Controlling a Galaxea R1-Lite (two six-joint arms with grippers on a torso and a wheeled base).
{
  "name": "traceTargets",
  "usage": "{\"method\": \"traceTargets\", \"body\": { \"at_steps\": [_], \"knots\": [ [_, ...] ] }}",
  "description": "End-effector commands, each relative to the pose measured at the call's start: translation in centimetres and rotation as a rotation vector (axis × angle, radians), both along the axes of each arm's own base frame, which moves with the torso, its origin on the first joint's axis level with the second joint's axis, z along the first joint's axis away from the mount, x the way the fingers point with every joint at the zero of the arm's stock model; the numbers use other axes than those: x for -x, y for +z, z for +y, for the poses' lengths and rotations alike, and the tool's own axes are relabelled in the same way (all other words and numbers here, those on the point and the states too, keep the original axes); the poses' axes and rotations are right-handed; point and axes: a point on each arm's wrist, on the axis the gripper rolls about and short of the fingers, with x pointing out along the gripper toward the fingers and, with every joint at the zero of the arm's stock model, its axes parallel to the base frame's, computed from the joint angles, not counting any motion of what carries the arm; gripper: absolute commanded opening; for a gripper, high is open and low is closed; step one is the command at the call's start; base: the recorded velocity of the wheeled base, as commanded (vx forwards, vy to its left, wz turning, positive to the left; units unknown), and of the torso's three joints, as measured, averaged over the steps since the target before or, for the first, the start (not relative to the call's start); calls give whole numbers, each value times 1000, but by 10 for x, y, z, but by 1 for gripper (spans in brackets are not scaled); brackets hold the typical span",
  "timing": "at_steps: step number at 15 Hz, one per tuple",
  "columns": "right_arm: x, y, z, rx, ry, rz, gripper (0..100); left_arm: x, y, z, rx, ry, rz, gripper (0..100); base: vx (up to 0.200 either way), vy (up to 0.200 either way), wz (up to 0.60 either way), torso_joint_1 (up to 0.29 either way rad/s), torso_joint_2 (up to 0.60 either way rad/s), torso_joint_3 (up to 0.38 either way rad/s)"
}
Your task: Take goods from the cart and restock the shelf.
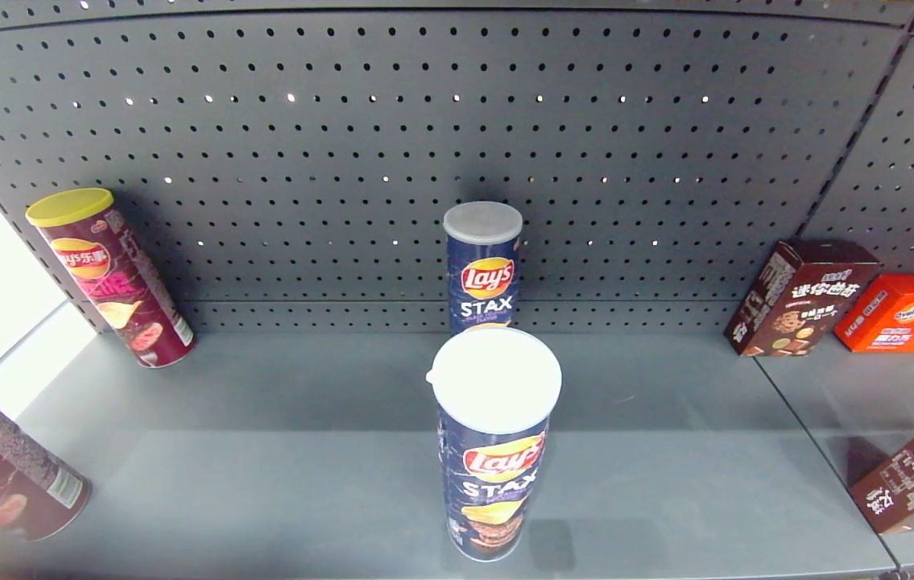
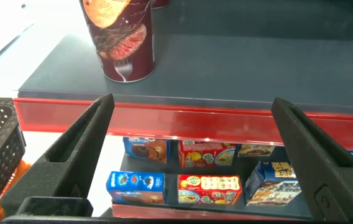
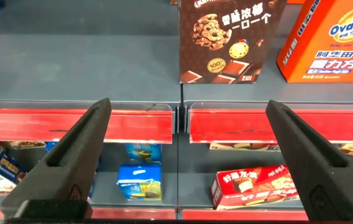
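Left gripper [image 2: 192, 102] is being held spread wide, empty, facing the red shelf edge [image 2: 164, 115]; a maroon chip can [image 2: 122, 37] is standing just behind it. Right gripper [image 3: 187, 104] is being held equally wide (also empty), facing a brown cookie box [image 3: 226, 40]. Mid-shelf, a front blue chip can [image 1: 494, 451] is standing before a rear blue chip can [image 1: 482, 270].

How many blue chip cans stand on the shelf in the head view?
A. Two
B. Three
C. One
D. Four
A: a front can stands near the edge of the shelf, and a back can stands behind it by the pegboard.
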Motion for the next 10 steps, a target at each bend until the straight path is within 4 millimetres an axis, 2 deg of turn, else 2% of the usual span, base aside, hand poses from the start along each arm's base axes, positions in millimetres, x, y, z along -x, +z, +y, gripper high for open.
{"method": "traceTargets", "body": {
  "at_steps": [1,10],
  "knots": [
    [0,0,0,-1,-1,1,100,0,0,0,0,1,0,100,0,0,0,0,0,0],
    [0,0,0,1,1,1,100,0,0,0,0,1,0,100,0,0,0,0,0,0]
  ]
}}
